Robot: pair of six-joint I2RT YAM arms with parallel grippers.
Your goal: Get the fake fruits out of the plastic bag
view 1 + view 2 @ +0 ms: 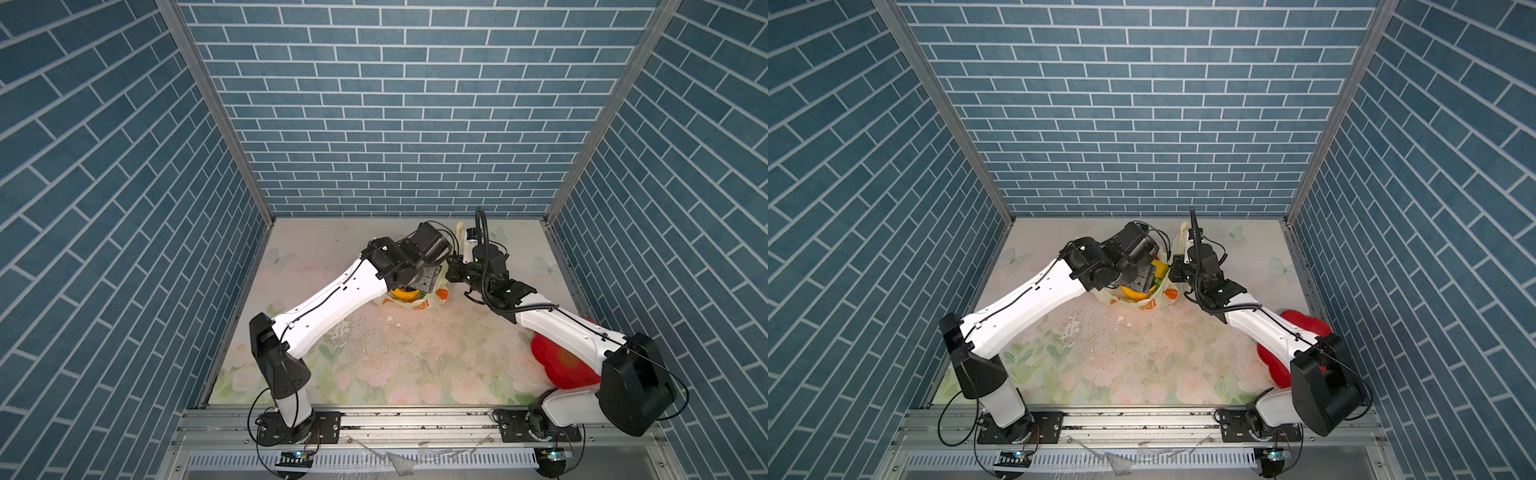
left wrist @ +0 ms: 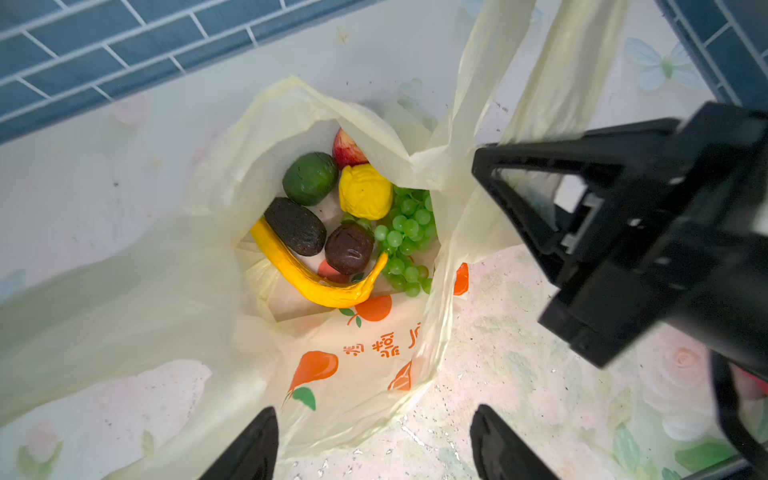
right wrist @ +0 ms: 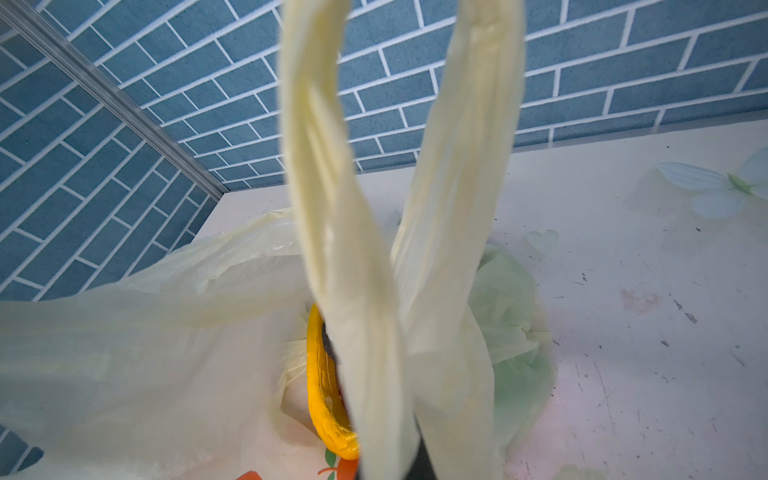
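Observation:
The plastic bag point(image 2: 187, 291) stands open on the table, also seen in both top views point(image 1: 432, 302) point(image 1: 1165, 305). Inside lie the fake fruits: a yellow banana point(image 2: 316, 282), a green grape bunch point(image 2: 409, 241), a yellow knobbly ball point(image 2: 365, 191), a green round fruit point(image 2: 309, 178), two dark brown pieces point(image 2: 296, 226) and a red fruit point(image 2: 347, 147). My left gripper point(image 2: 374, 411) hangs open above the bag's printed side, holding nothing. My right gripper point(image 3: 415, 465) is shut on the bag's loop handle point(image 3: 332, 208) and holds it up. The banana point(image 3: 326, 395) shows past that handle.
A red flower-shaped plate point(image 1: 557, 361) lies at the right front, partly under my right arm. Blue brick walls close in the back and both sides. White flecks are scattered on the flowered table top point(image 1: 374, 357).

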